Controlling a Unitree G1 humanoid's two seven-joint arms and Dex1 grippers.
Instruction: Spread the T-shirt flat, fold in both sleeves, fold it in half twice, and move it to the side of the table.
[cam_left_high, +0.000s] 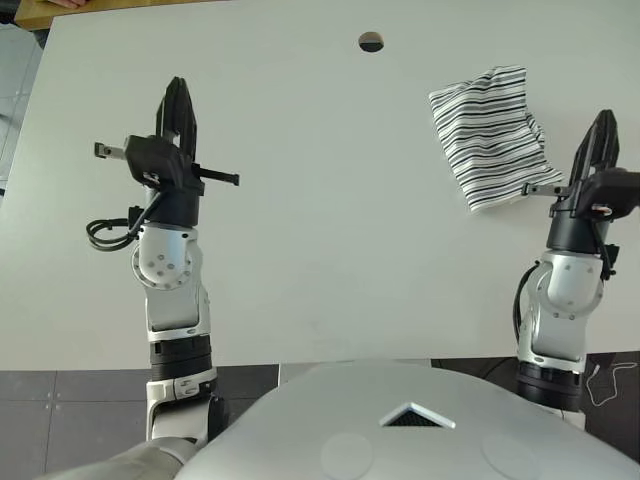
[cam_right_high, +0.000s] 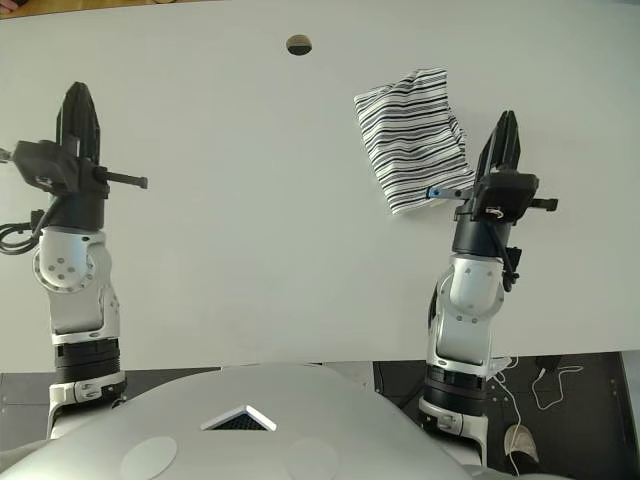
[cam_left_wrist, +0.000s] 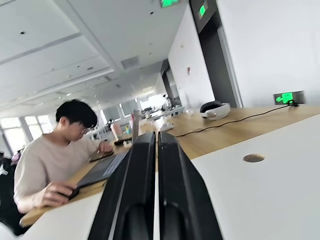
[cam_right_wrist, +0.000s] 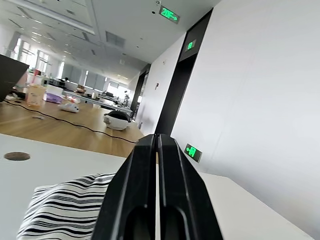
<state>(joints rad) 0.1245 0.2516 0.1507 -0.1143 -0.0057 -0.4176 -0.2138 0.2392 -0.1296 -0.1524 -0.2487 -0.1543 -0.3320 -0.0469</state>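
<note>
The black-and-white striped T-shirt (cam_left_high: 490, 133) lies folded into a small bundle on the white table (cam_left_high: 320, 200), at the far right. My right gripper (cam_left_high: 603, 130) points level and forward just right of the bundle, fingers pressed together and holding nothing; the shirt (cam_right_wrist: 65, 212) lies below and beside it in the right wrist view. My left gripper (cam_left_high: 178, 100) points level and forward over the left part of the table, far from the shirt, its fingers (cam_left_wrist: 172, 170) also closed with nothing between them.
A round cable hole (cam_left_high: 371, 42) sits in the table near its far edge. A wooden desk (cam_left_wrist: 210, 132) with a headset and cables lies beyond the table. The table's front edge (cam_left_high: 330, 365) runs just ahead of my arms' bases.
</note>
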